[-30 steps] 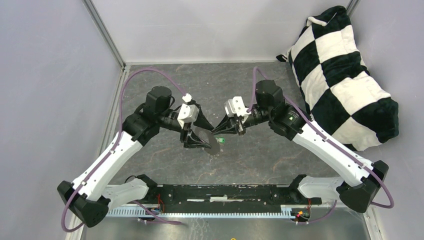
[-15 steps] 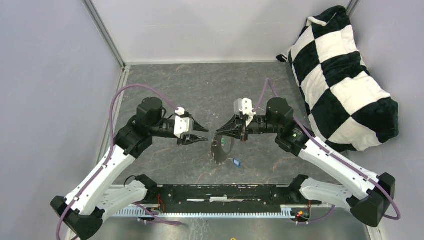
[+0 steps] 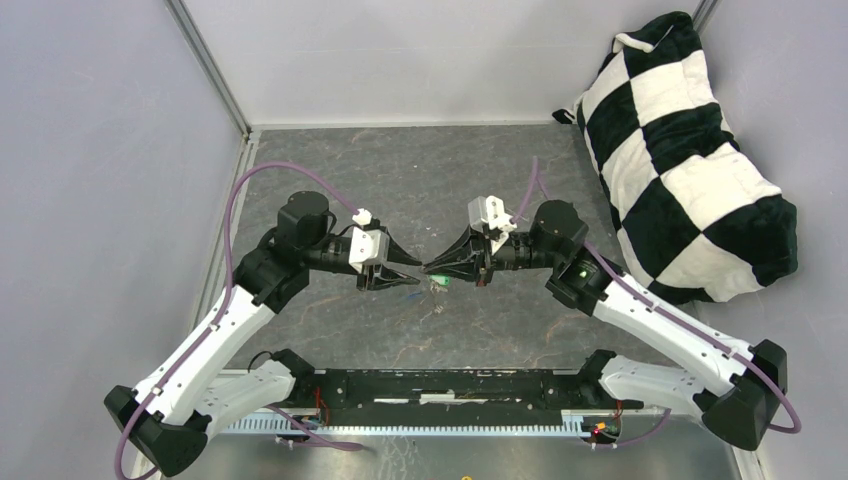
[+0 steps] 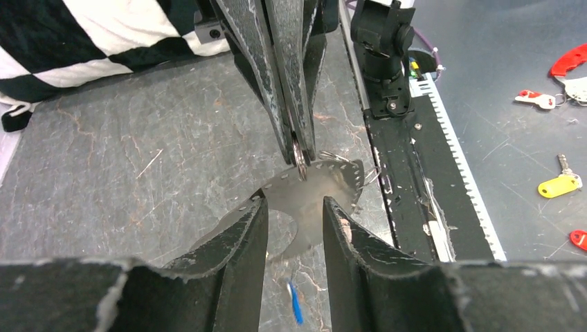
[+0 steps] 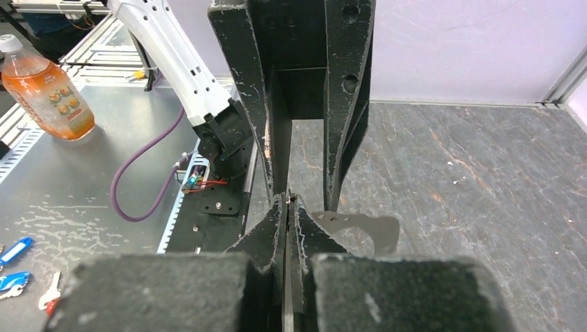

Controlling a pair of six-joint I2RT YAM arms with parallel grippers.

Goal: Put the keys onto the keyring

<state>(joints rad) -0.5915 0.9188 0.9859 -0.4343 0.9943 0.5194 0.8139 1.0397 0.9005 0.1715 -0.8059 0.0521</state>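
My right gripper is shut on the keyring, a thin silver piece seen edge-on between its tips in the right wrist view. In the left wrist view a grey plate with holes along its edge hangs from the keyring under those tips. The green key hangs just below them. My left gripper faces the right one tip to tip, a little apart, open and empty. The blue key shows blurred below, between my left fingers; I cannot tell whether it lies on the table.
A black-and-white checkered cushion fills the right back corner. A black rail runs along the near edge. Grey walls close the cell at left and back. Outside lie spare keys and an orange bottle.
The left arm drew back to the left, then edged in again toward the right gripper. The hanging plate's dark outline no longer shows in the top view, but the blue key still does.
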